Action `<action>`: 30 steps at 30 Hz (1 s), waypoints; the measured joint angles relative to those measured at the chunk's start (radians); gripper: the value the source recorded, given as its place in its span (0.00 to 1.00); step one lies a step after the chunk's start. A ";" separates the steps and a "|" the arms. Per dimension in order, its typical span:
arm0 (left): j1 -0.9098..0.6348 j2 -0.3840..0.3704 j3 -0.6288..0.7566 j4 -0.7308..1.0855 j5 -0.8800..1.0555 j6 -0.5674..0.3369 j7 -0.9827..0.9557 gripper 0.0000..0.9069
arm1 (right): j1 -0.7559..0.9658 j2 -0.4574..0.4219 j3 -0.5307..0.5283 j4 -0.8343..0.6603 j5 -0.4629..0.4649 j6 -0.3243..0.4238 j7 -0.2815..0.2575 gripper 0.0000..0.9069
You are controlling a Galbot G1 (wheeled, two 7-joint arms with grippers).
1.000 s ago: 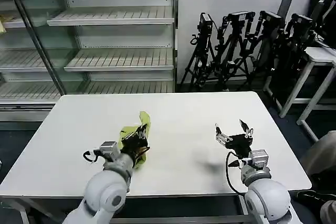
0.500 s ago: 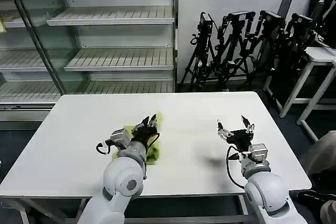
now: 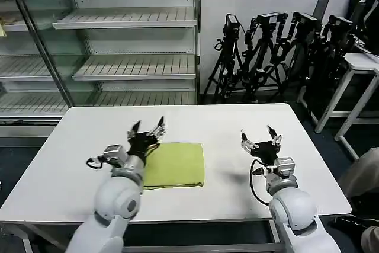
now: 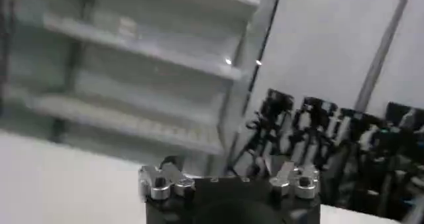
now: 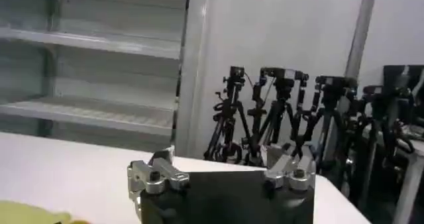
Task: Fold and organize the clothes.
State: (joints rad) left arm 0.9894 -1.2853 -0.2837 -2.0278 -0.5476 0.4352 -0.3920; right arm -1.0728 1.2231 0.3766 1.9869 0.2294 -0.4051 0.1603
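T-shirt point(image 3: 173, 165) lay folded flat on table point(image 3: 77, 146), long axis side to side. My left gripper point(image 3: 145, 130) hovered spread, empty, just off shirt's far-left corner, nearer. Right gripper point(image 3: 259, 141) also spread, empty, well apart beyond shirt's right edge

A lab or studio: bare metal shelving point(image 3: 127, 25), a white table point(image 3: 237, 122), tripods with cameras point(image 3: 278, 51) along the wall

Head cam high, looking down; wrist cams low, level, sharing shelves point(image 3: 124, 45), tripods point(image 3: 284, 51).
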 measured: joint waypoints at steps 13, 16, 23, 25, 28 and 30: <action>0.122 0.082 -0.215 0.134 0.239 -0.180 0.332 1.00 | 0.073 0.066 -0.061 -0.103 -0.032 0.016 -0.007 1.00; 0.132 0.096 -0.246 0.153 0.260 -0.205 0.374 1.00 | 0.082 0.074 -0.066 -0.115 -0.036 0.016 -0.010 1.00; 0.147 0.117 -0.287 0.191 0.286 -0.235 0.432 1.00 | 0.097 0.079 -0.070 -0.139 -0.047 0.023 -0.015 1.00; 0.149 0.119 -0.297 0.195 0.287 -0.238 0.442 1.00 | 0.098 0.079 -0.069 -0.143 -0.050 0.027 -0.016 1.00; 0.150 0.124 -0.309 0.205 0.287 -0.239 0.454 1.00 | 0.101 0.077 -0.068 -0.149 -0.052 0.034 -0.017 1.00; 0.150 0.125 -0.313 0.207 0.287 -0.240 0.461 1.00 | 0.103 0.077 -0.068 -0.152 -0.052 0.038 -0.018 1.00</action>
State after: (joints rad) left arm 1.1392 -1.1606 -0.5967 -1.8206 -0.2608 0.1957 0.0689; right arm -0.9693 1.3002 0.3083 1.8348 0.1769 -0.3675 0.1422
